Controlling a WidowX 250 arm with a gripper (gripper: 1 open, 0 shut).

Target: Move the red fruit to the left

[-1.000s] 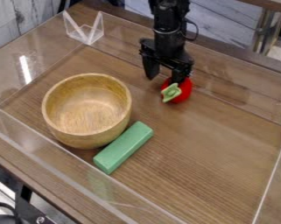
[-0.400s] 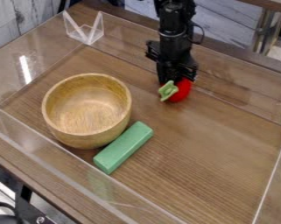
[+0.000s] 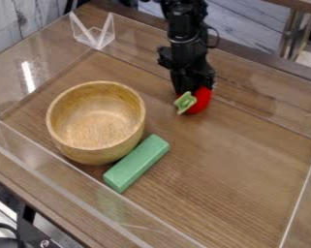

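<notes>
arm (image 3: 184,19): upper part cut off by top edge
tool (image 3: 188,85): tips hide the red fruit's (image 3: 197,100) upper side
worktop (image 3: 235,165): cut by every edge

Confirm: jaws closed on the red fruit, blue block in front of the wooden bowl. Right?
Not quite. The block is green, not blue, as the camera view shows. The rest stands: jaws closed on the red fruit, block in front of the bowl.

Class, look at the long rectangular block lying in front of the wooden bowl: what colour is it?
Green. The block shows plainly in the camera view, the only one given.
</notes>
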